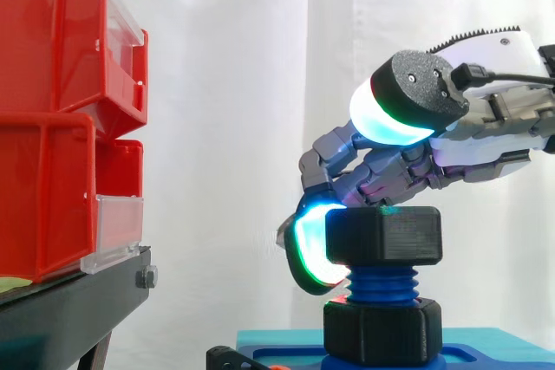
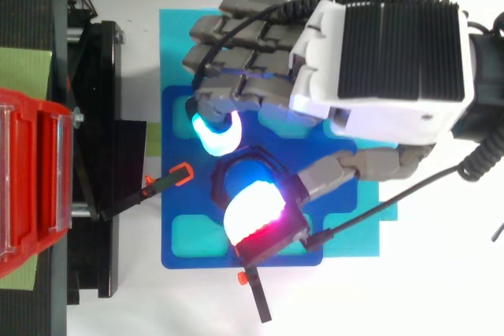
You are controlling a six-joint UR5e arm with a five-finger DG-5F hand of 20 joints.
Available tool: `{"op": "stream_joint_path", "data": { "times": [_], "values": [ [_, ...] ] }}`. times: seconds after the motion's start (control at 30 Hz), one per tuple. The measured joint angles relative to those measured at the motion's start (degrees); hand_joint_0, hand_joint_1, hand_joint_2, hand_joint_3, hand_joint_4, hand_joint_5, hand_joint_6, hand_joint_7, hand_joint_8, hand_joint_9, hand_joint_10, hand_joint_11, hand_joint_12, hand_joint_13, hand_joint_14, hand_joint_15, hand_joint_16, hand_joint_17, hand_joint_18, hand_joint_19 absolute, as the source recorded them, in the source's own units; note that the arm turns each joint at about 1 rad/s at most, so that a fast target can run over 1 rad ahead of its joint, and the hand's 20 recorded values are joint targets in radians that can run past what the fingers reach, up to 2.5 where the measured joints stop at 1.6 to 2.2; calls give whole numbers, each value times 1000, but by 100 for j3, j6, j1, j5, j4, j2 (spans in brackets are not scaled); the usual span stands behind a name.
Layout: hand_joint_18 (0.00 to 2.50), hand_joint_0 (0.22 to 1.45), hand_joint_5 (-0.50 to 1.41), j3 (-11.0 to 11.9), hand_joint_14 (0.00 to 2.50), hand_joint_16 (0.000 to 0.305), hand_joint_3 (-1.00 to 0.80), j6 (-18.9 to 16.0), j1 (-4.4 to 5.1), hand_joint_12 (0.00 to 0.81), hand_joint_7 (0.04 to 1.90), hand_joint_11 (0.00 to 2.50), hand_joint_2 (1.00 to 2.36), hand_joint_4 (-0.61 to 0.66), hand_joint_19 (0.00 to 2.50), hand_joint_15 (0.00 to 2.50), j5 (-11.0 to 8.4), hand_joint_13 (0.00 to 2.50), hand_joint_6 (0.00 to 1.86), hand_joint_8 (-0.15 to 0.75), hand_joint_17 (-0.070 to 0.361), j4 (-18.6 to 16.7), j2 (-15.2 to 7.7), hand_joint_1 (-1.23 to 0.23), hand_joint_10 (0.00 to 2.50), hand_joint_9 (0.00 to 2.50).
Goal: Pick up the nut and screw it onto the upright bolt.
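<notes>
Now | we see the hand (image 1: 486,140) curled round the nut (image 1: 384,236), which sits atop the upright bolt (image 1: 381,283) | risk (our guess): a tilted nut cross-threads, or the grip slips mid-turn and it stalls.

No words, numbers or signs can be read here; the nut (image 1: 386,236), the bolt (image 1: 381,284), the red bins (image 1: 52,127) and the hand (image 2: 354,100) all look plain, with no letters to make out.
</notes>
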State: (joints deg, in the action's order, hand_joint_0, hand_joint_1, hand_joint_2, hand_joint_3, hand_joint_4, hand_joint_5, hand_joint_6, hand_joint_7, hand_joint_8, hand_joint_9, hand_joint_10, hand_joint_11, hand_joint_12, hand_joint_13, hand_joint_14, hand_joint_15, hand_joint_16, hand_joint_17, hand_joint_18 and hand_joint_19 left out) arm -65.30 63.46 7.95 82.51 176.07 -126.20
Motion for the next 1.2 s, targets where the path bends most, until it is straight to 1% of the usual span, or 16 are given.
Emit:
{"op": "stream_joint_path", "data": {
  "times": [0.13, 0.17, 0.37, 0.4, 0.43, 0.5, 0.53, 0.57, 0.63, 0.7, 0.73, 0.83, 0.93, 1.03, 1.13, 1.2],
  "values": [
    [231, 497, -87, 0, 0, 52, -500, 0, -98, 355, 1194, 0, 1000, 309, 0, 0, 114, 340, 621, 323, 117, 31, 7, -214, 0, 503],
    [240, 497, -84, 0, 0, 52, -500, 0, -151, 354, 1192, 0, 1000, 310, 0, 0, 179, 342, 628, 326, 117, 36, 13, -214, 0, 511],
    [292, 501, -58, 0, 0, 50, -500, 13, -325, 342, 1148, 0, 1000, 293, 0, 0, 395, 410, 647, 323, 113, 41, 79, -230, 0, 615],
    [305, 502, -56, 0, 0, 50, -500, 21, -345, 340, 1160, 0, 1000, 294, 0, 0, 419, 418, 644, 322, 112, 41, 95, -231, 0, 629],
    [305, 502, -53, 0, 0, 50, -500, 33, -363, 340, 1212, 0, 1000, 295, 0, 0, 442, 419, 611, 322, 112, 42, 114, -231, 0, 633],
    [301, 500, -58, 0, 0, 50, -500, 78, -402, 341, 1361, 0, 1000, 285, 0, 0, 485, 411, 500, 315, 112, 42, 162, -228, 0, 617],
    [296, 496, -89, 1, 0, 50, -500, 98, -416, 347, 1235, 0, 1000, 284, 0, 0, 500, 390, 503, 314, 113, 41, 182, -220, 0, 591],
    [290, 494, -101, 1, 0, 51, -500, 124, -436, 348, 1199, 0, 1000, 288, 0, 0, 520, 385, 503, 308, 114, 40, 208, -216, 0, 576],
    [249, 486, -143, 3, 0, 53, -500, 152, -467, 358, 1049, 0, 1000, 299, 0, 0, 545, 348, 504, 298, 119, 33, 242, -199, 0, 509],
    [210, 482, -167, 5, 0, 54, -500, 167, -500, 359, 901, 0, 1000, 273, 0, 0, 577, 307, 503, 283, 122, 20, 274, -187, 0, 462],
    [177, 479, -174, 7, 0, 55, -500, 170, -513, 357, 842, 0, 1000, 255, 0, 0, 590, 278, 503, 277, 125, 15, 284, -181, 0, 428],
    [141, 476, -188, 59, 0, 56, -500, 169, -552, 358, 765, 0, 1000, 228, 0, 0, 663, 240, 503, 266, 127, -18, 298, -173, 0, 387],
    [107, 473, -195, 101, 0, 57, -500, 170, -545, 361, 711, 0, 1000, 222, 0, 0, 764, 206, 502, 259, 129, -173, 298, -160, 0, 346],
    [72, 469, -202, 109, 0, 58, -500, 174, -497, 364, 672, 0, 1000, 211, 0, 0, 805, 180, 502, 256, 131, -495, 294, -146, 0, 317],
    [55, 468, -204, 105, 0, 58, -500, 178, -415, 365, 656, 0, 1000, 207, 0, 0, 799, 170, 501, 255, 132, -762, 266, -142, 0, 305],
    [55, 468, -204, 105, 0, 59, -500, 172, -335, 366, 651, 0, 1000, 205, 0, 0, 768, 165, 501, 254, 132, -879, 230, -141, 0, 301]
  ]
}}
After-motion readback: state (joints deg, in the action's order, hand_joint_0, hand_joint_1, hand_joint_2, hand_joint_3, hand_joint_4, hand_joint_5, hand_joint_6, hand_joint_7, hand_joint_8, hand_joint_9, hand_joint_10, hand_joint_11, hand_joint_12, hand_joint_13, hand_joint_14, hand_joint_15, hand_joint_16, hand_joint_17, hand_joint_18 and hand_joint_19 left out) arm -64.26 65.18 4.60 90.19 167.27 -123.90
